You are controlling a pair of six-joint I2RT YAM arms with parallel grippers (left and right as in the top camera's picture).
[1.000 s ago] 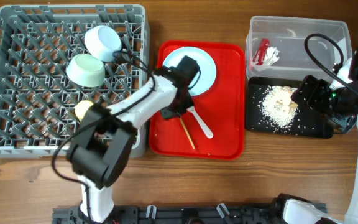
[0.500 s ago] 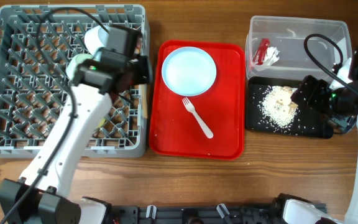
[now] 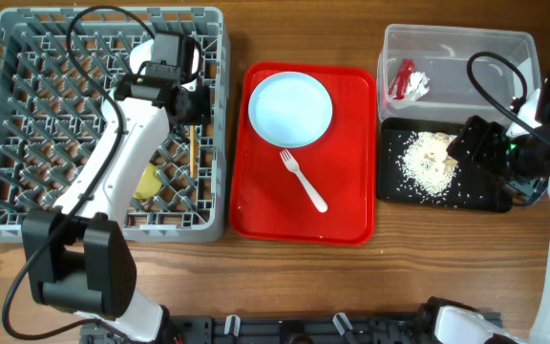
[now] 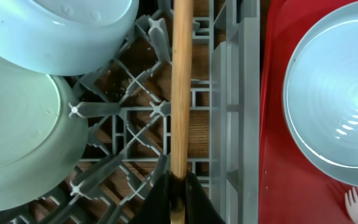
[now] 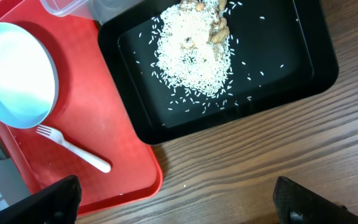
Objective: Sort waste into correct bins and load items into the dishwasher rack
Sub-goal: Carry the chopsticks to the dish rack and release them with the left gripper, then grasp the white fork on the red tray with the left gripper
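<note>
My left gripper [image 3: 188,107] is shut on the wooden chopsticks [image 3: 191,151] and holds them over the right side of the grey dishwasher rack [image 3: 27,115]. In the left wrist view the chopsticks [image 4: 180,87] run up from the closed fingers [image 4: 178,198], beside a pale blue bowl [image 4: 61,25] and a green-inside bowl [image 4: 17,124]. A yellow cup [image 3: 147,182] lies in the rack. The plate [image 3: 290,107] and the white fork [image 3: 304,182] rest on the red tray [image 3: 342,210]. My right gripper [image 5: 179,205] is open and empty, over the table by the black tray [image 3: 485,196], which holds rice scraps [image 3: 426,158].
The clear tub [image 3: 466,53] at the back right holds a red wrapper [image 3: 404,76] and white paper bits [image 3: 419,86]. The black tray [image 5: 303,68] sits right in front of it. Bare wooden table lies along the front edge.
My left arm has carried the chopsticks from the red tray leftward to the rack's right side. The right arm has not moved.
</note>
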